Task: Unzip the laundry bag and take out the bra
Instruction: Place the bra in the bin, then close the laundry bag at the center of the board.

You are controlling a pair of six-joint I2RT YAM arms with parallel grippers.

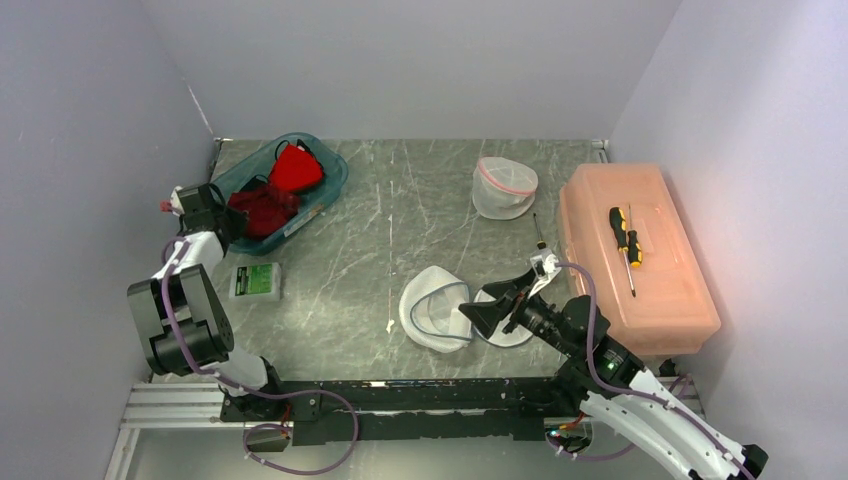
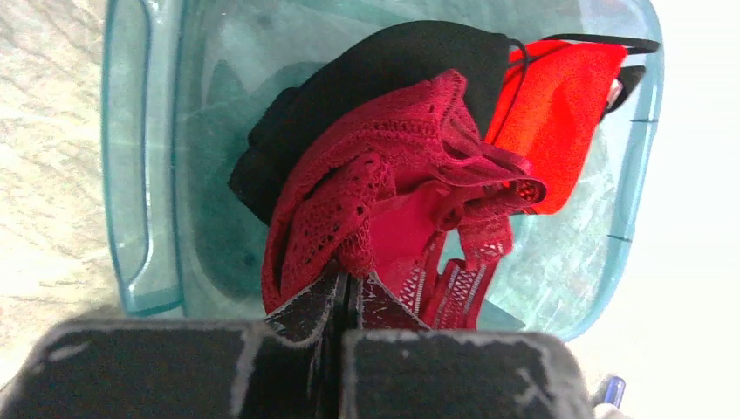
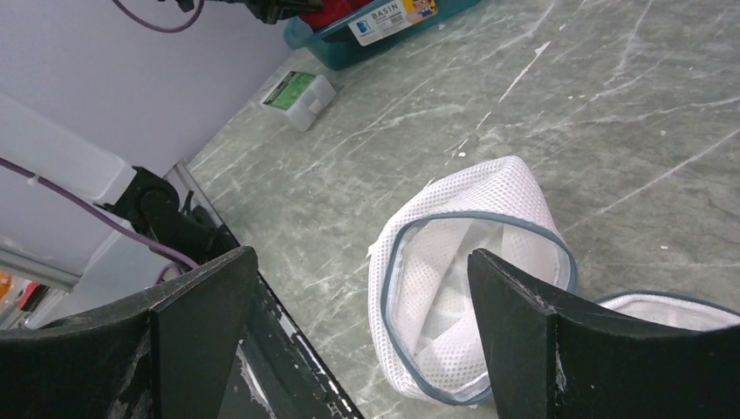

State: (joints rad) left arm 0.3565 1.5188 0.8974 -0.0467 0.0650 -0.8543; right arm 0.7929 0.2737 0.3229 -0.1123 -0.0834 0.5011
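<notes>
Only "BASIN" is legible on the tub label (image 3: 393, 17).

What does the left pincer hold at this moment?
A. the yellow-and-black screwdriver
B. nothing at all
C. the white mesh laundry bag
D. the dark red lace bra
D: in the left wrist view the left pincer is shut on the dark red lace bra, over the translucent teal plastic basin.
</notes>
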